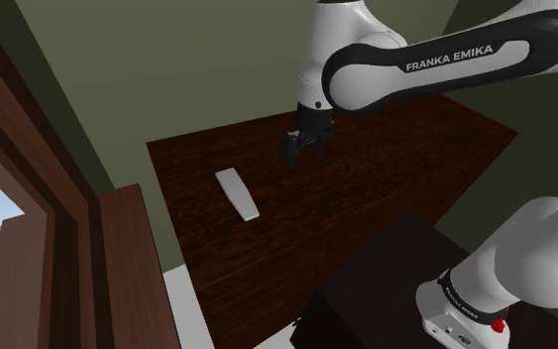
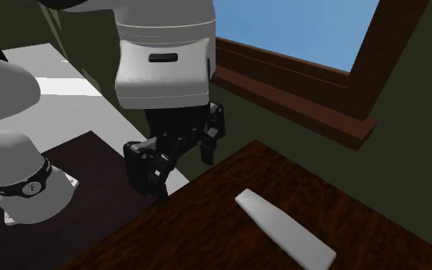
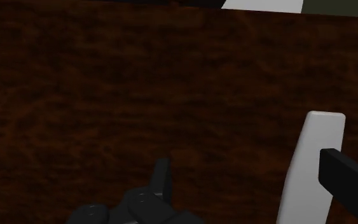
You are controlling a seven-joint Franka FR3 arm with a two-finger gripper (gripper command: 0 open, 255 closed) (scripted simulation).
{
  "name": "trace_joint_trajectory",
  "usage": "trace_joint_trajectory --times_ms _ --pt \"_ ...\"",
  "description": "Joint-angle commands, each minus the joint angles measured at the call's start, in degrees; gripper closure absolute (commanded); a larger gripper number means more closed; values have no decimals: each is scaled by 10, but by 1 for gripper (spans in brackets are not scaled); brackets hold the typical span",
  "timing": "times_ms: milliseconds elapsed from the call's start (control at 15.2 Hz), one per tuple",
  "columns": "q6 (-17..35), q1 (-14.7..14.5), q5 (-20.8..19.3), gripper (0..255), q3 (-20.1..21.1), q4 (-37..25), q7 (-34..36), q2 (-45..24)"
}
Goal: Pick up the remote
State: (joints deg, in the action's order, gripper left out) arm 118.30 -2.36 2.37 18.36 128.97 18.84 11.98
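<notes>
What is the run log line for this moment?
gripper: open, empty | remote: flat on table, not held | grasp: not yet done

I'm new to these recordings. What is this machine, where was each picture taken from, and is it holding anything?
The machine is a white robot arm standing on a dark box. Its black two-fingered end effector is the part that grips. The shoulder view looks down from beside the box; the second exterior view looks across the table from close by; the wrist view comes from a camera on the hand, looking along the fingers. On the dark wooden table lies a flat white remote. The end effector hangs open above the table, beside the remote and apart from it, so nothing is held.
</notes>
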Motion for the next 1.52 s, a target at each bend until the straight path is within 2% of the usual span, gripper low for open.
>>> trace_joint_trajectory --times_ms 0,462,924,1452 --pt "23 -2 -11 0 15 -22 35 -46" --pt "72 -21 -70 0 36 -118 144 -204" --pt "84 -68 -128 0 22 -256 233 -366" --pt "129 -75 -143 0 13 -243 243 -399"
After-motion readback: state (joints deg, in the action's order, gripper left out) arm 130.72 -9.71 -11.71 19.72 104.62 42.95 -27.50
